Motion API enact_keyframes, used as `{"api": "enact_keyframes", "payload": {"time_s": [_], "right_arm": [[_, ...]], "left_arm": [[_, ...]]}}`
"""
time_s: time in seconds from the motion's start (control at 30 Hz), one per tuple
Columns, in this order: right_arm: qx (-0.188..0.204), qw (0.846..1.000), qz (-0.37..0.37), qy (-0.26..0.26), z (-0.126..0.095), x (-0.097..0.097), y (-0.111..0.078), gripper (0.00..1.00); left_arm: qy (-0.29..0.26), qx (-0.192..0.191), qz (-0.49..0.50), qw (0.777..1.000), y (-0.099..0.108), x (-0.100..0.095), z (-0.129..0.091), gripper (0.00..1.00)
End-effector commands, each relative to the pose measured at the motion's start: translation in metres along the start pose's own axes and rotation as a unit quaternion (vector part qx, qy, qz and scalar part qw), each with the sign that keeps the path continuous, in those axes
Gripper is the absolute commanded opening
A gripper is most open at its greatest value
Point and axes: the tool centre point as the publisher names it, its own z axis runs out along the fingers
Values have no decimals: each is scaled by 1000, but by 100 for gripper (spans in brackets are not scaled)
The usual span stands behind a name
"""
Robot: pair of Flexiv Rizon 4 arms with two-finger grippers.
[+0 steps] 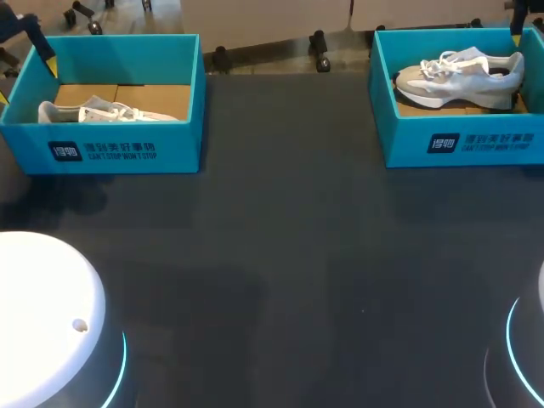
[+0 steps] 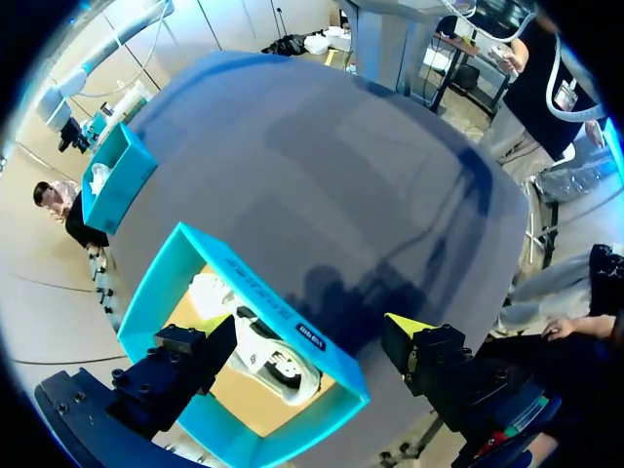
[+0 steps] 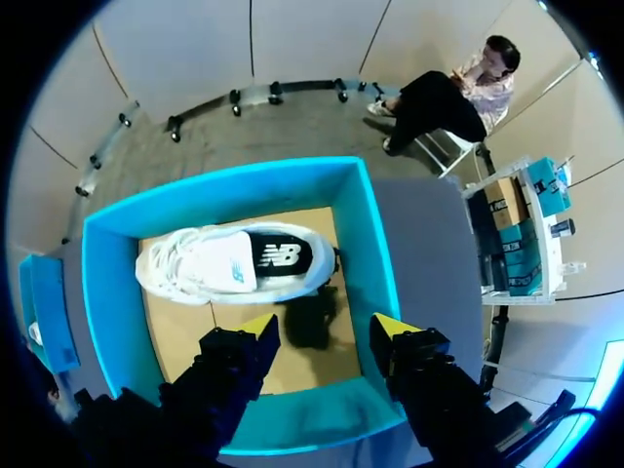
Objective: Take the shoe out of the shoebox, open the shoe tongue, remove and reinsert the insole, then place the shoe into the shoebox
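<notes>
Two teal shoeboxes stand at the back of the dark table. The left box (image 1: 110, 144) holds a white shoe (image 1: 93, 110). A grey-white sneaker (image 1: 463, 75) sits upright in the right box (image 1: 459, 140). My left gripper (image 2: 310, 331) hangs open above the left box (image 2: 244, 283), one fingertip over the shoe (image 2: 255, 341) and the other outside the wall. Over the right box (image 3: 107, 283) my right gripper (image 3: 327, 327) is open, nothing between its fingers, just short of the sneaker (image 3: 234, 263).
The bare dark table (image 1: 280, 255) stretches between and in front of the boxes. My arms' round bases sit at the near left (image 1: 42, 314) and near right (image 1: 523, 348) corners.
</notes>
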Motion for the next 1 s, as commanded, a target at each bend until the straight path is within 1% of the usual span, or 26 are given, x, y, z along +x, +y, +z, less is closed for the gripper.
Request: {"api": "enact_keyframes", "payload": {"time_s": [0.03, 0.2, 0.27, 0.37, 0.43, 0.6, 0.7, 0.87, 1.0], "right_arm": [[23, 1000, 2, 0, 14, 4, 14, 51], [30, 1000, 2, -4, 25, 4, 19, 47], [32, 999, 2, -4, 31, 4, 19, 47], [39, 999, 14, -7, 39, 3, 19, 45], [40, 999, 18, -6, 51, -2, 21, 45], [37, 999, 30, -4, 61, -3, 26, 44], [36, 999, 35, 0, 61, 2, 29, 44], [39, 999, 34, 1, 69, 4, 36, 44], [43, 998, 36, -1, 76, 4, 35, 44]], "left_arm": [[0, -1, 0, 1000, 0, 0, 0, 100], [0, -1, 0, 1000, 0, 0, 0, 100], [0, -1, 0, 1000, 0, 0, 0, 100], [0, -1, 0, 1000, 0, 0, 0, 100], [0, -1, 0, 1000, 0, 0, 0, 100], [0, -1, 0, 1000, 0, 0, 0, 100], [0, -1, 0, 1000, 0, 0, 0, 100], [0, -1, 0, 1000, 0, 0, 0, 100], [0, -1, 0, 1000, 0, 0, 0, 100]]}}
